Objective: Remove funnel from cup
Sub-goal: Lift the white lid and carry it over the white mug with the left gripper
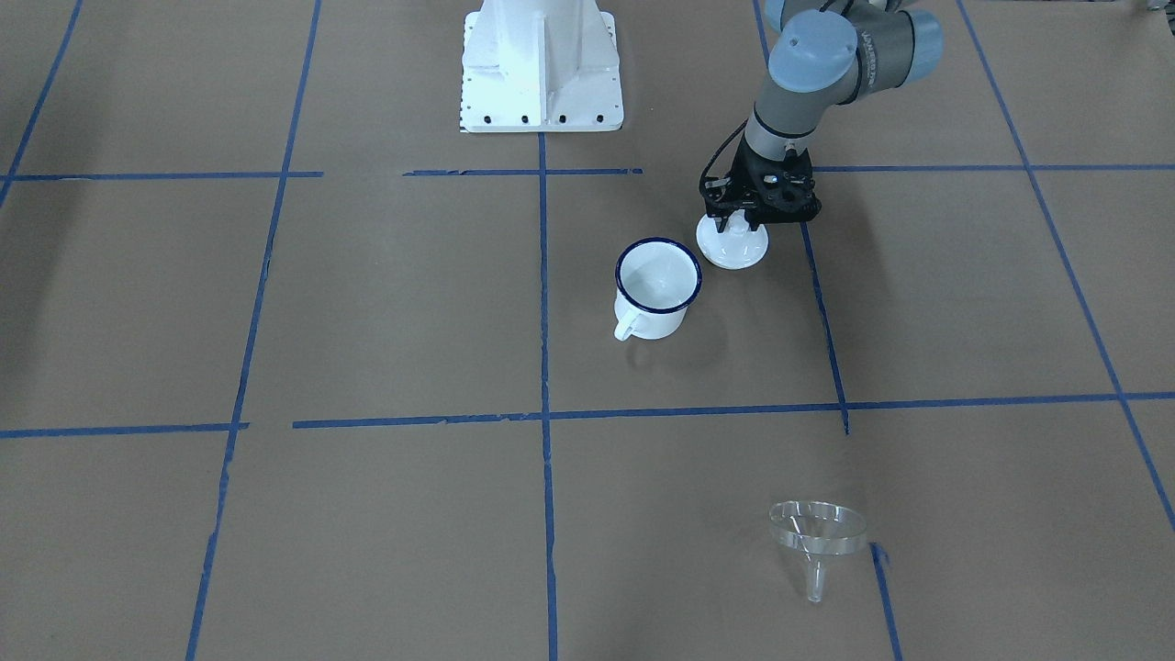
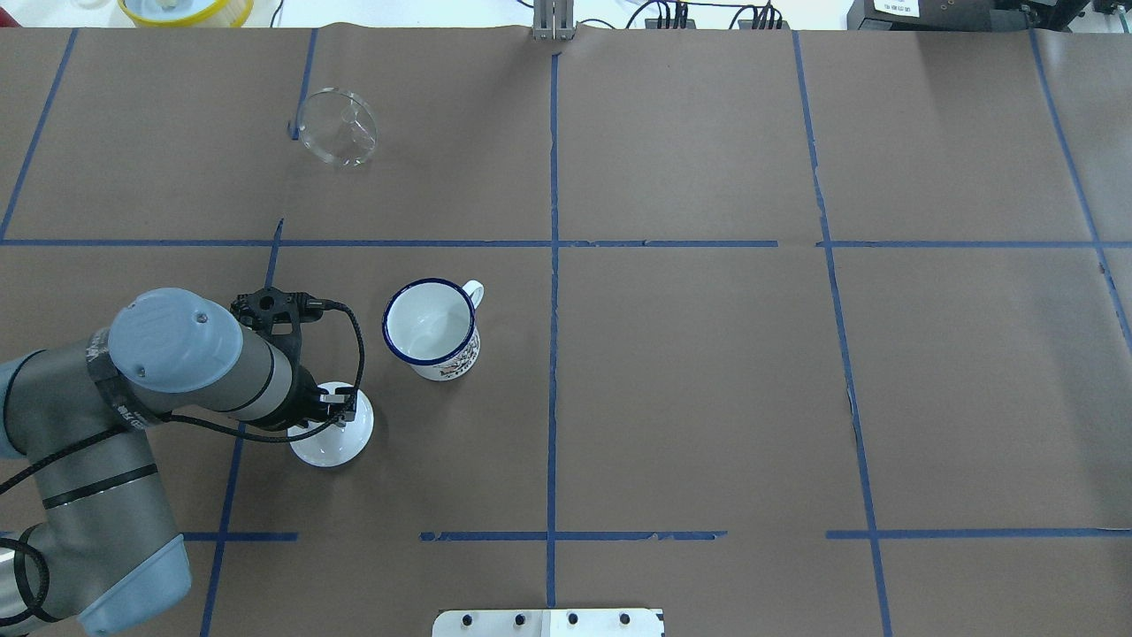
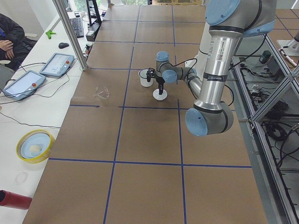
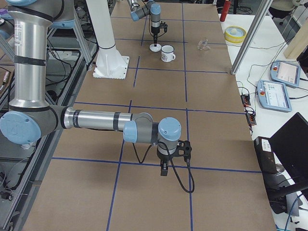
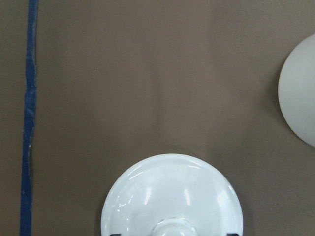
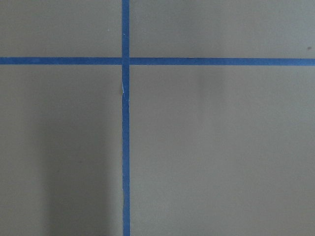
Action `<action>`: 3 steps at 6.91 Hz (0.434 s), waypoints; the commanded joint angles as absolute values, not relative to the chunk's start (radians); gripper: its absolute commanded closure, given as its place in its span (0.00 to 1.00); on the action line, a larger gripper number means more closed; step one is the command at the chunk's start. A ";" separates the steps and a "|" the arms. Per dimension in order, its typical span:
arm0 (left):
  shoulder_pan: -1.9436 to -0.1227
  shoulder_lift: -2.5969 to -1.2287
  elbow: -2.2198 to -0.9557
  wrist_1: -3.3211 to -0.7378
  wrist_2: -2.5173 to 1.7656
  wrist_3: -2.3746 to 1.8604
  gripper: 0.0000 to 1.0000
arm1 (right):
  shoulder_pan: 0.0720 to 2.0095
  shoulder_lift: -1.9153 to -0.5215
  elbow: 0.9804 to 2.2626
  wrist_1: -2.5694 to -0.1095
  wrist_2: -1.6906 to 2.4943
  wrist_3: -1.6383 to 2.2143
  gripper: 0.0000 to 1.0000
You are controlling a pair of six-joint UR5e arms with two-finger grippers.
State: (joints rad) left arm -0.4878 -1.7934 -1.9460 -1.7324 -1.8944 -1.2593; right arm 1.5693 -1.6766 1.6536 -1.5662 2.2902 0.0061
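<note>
Left gripper (image 1: pixel 737 226) low over white lid (image 1: pixel 734 254), jaws spread either side of knob (image 5: pixel 172 229), not clamping it. Cup (image 1: pixel 654 319) just beside, upright, empty. Funnel (image 1: pixel 817 530) well apart, lying on its side. Right gripper (image 4: pixel 164 169) far off; grip cannot be told.

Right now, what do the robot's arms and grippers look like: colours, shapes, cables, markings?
Both the left arm and the right arm are silver-grey tubes with pale blue joint caps. The left arm bears lettering too small to read. The left gripper is black, with a black cable looping beside its wrist; the right gripper is black too, also with a looping black cable.
</note>
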 commanded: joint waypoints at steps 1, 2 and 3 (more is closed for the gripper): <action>-0.489 -1.795 -1.956 -1.730 -1.894 -1.259 1.00 | 1.569 -1.677 1.654 -1.566 2.290 0.006 0.00; -0.495 -1.795 -1.963 -1.729 -1.896 -1.258 1.00 | 1.569 -1.677 1.654 -1.566 2.290 0.006 0.00; -0.505 -1.795 -1.988 -1.721 -1.899 -1.256 1.00 | 1.569 -1.677 1.654 -1.566 2.290 0.006 0.00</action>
State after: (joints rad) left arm -0.4955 -1.7947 -1.9655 -1.7277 -1.8962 -1.2580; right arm 1.5693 -1.6766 1.6536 -1.5662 2.2902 0.0061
